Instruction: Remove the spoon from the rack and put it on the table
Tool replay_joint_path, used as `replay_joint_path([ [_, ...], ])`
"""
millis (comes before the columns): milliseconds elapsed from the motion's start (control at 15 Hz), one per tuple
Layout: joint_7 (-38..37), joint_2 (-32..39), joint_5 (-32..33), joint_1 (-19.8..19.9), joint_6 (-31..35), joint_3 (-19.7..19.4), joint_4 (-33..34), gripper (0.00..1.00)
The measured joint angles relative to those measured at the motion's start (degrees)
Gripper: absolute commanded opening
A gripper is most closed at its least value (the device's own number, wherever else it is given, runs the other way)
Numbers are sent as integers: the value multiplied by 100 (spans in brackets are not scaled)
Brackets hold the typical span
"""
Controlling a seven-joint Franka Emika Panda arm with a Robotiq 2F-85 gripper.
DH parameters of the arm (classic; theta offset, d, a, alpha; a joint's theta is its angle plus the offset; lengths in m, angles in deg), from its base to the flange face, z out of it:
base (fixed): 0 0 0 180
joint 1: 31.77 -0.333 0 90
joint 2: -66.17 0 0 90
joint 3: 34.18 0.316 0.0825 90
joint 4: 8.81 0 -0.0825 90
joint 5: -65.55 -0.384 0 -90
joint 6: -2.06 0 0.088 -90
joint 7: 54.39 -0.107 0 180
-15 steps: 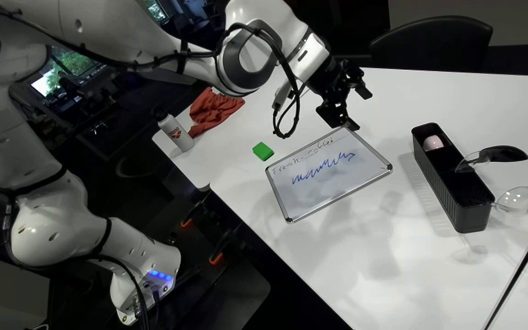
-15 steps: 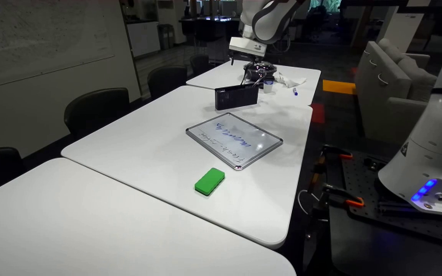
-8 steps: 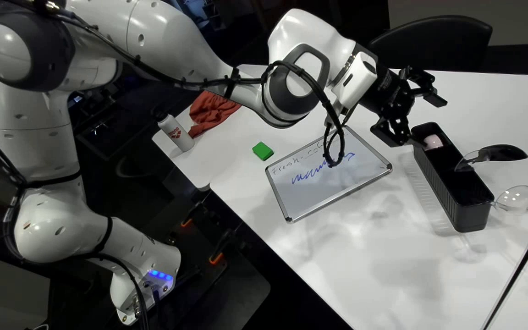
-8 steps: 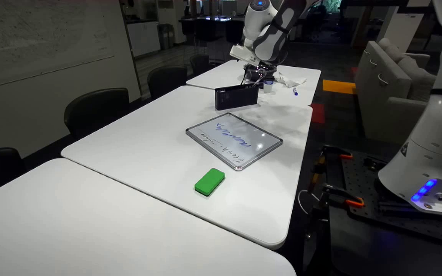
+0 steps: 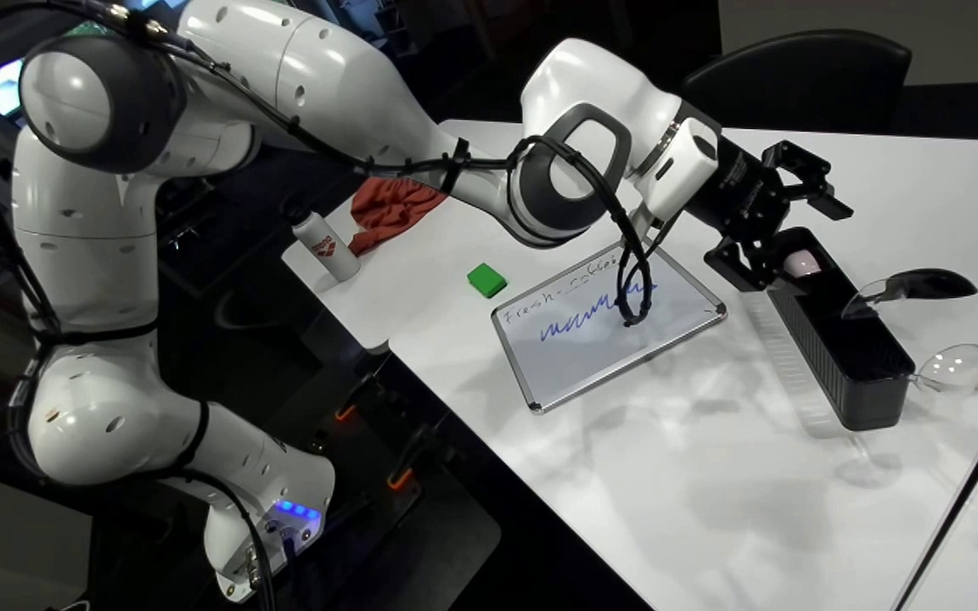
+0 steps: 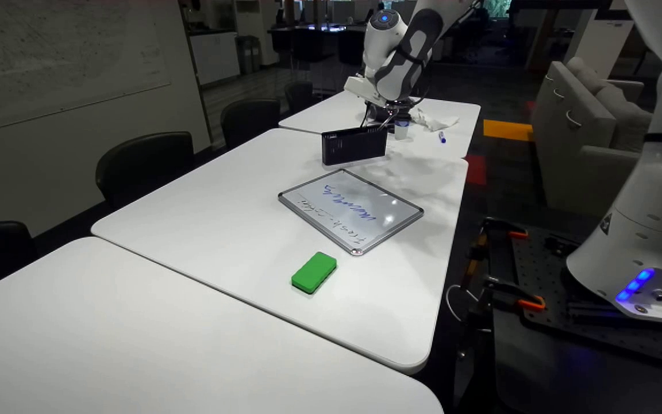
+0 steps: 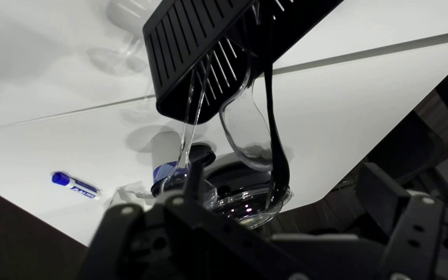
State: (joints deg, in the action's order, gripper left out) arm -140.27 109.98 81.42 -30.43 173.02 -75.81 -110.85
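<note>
Gripper (image 5: 815, 247) spread, grasping nothing | spoon (image 7: 280, 169) in rack (image 7: 183, 41), clear utensil (image 7: 247, 120) just beside | risk: closing across both could pull 2, not 1, tipping rack

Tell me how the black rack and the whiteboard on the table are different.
The rack is black, while the whiteboard has a pale face in a silvery frame. The rack is long and narrow with upright walls; the whiteboard lies flat, face up. The rack holds a dark spoon, its bowl sticking out; the whiteboard bears handwriting. Both rest on the same white table.
</note>
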Motion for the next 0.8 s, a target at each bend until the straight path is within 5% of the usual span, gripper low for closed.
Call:
replay_joint_path([
  [800, 1684, 580, -513, -268, 528, -594, -150, 100],
])
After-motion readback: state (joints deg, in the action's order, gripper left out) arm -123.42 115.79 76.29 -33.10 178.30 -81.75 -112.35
